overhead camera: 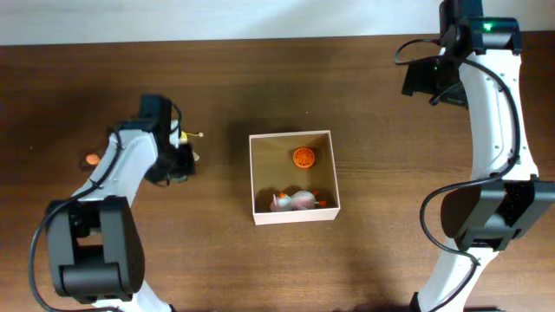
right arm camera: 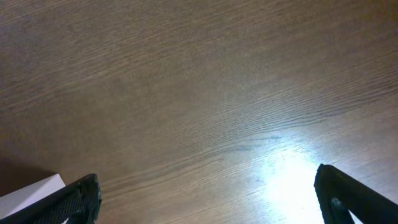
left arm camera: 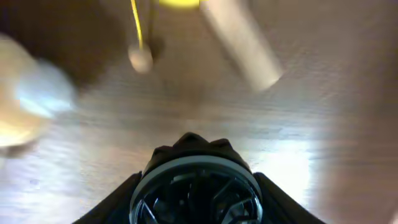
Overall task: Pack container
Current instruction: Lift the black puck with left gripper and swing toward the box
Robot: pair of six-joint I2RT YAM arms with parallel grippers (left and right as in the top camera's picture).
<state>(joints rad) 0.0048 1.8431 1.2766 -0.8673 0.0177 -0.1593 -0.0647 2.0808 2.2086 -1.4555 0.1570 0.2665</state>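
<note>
Container (overhead camera: 273, 169): we log orange ball (overhead camera: 303, 157), pale toys (overhead camera: 293, 201) inside; yellow toy (overhead camera: 185, 136) outside, left. Right tool (right arm camera: 208, 199) released; left tool (overhead camera: 180, 163), gripping an item.

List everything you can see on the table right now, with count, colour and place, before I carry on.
container: one, white outside, tan inside, table centre
round toy: one, orange, inside the container, far side
pale toy: one, pinkish white, inside the container, near wall
small piece: one, orange, inside the container, near right corner
small disc: one, orange-brown, on the table, far left
stick-like item: one, yellow, at the left gripper; too blurred to identify
table: one, dark brown wood
left gripper: one, black, left of the container; jaws closed on an item
right gripper: one, black, open over bare table, far right
</note>
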